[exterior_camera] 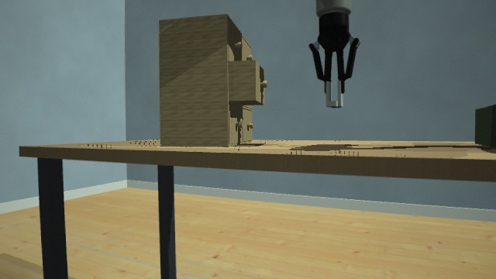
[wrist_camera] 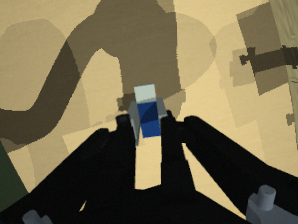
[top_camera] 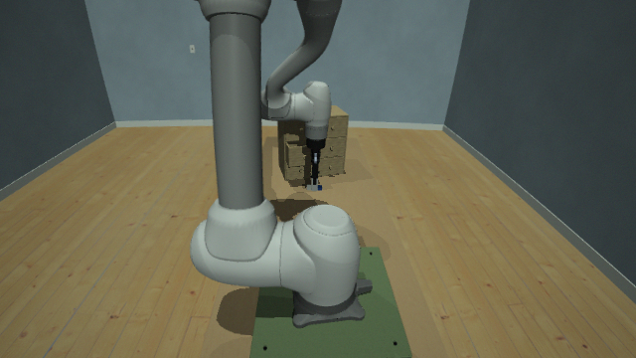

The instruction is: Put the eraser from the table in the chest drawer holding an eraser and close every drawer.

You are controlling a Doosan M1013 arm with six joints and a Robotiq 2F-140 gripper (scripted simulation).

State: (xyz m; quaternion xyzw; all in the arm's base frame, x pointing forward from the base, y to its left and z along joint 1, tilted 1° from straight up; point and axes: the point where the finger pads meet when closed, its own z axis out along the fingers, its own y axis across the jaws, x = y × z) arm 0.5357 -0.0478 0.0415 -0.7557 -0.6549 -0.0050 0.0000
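My gripper points straight down and is shut on the blue and white eraser. It holds the eraser well above the table, in front of the chest. The white end sticks out past the fingers in the wrist view. The wooden chest stands upright on the table. Its middle left drawer is pulled part of the way out and looks level. The other drawers look pushed in, though the arm hides part of the front. The drawer's inside is hidden.
Round knobs stick out from the drawer fronts. A green base plate lies under the arm, far from the chest; a dark green block shows at the right edge of the exterior view. Arm shadows cross the table.
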